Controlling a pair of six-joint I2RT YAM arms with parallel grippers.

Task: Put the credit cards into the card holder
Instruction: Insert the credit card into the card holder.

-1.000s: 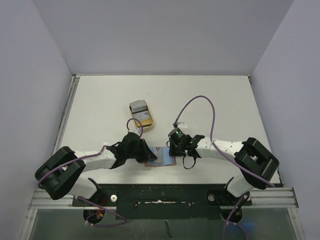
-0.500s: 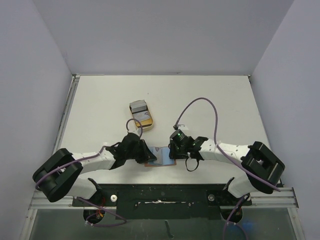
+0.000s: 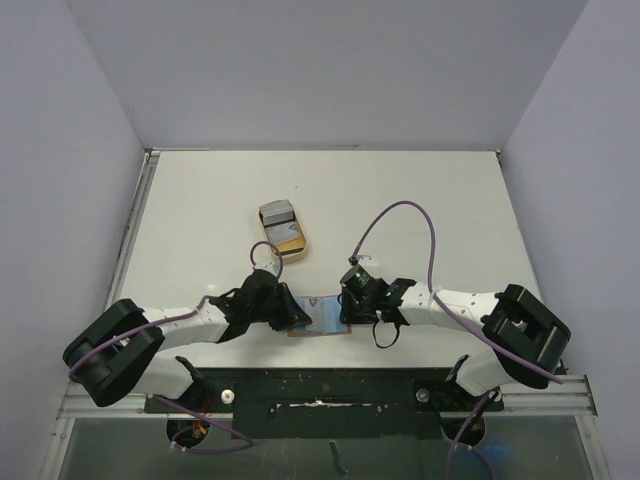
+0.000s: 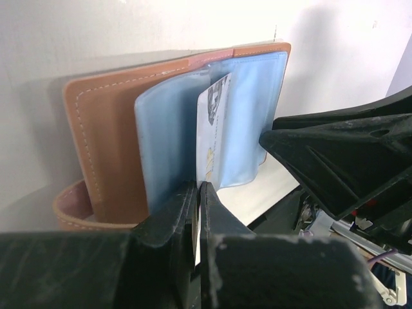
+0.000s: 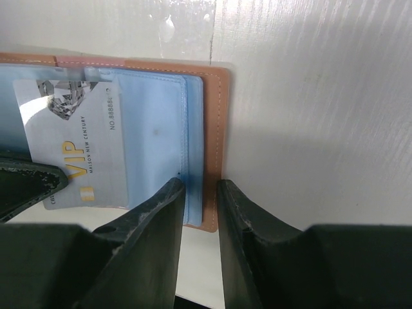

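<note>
"How many wallets did you count?"
"One card holder [image 3: 322, 316], lying open, with one VIP card [image 5: 74, 151] in it."
"Anything else?"
"One tan tray [image 3: 290, 241] holding a few more cards [image 3: 277, 213]; I couldn't count them."

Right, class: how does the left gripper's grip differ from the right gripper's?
The left gripper is shut on the silver card; the right gripper straddles the holder's edge, jaws slightly apart. The left one meets its load edge-on, the right one from above. Both work at the open holder.

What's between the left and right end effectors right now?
The open card holder with a VIP card partly in its pocket; both wrist views show it.
</note>
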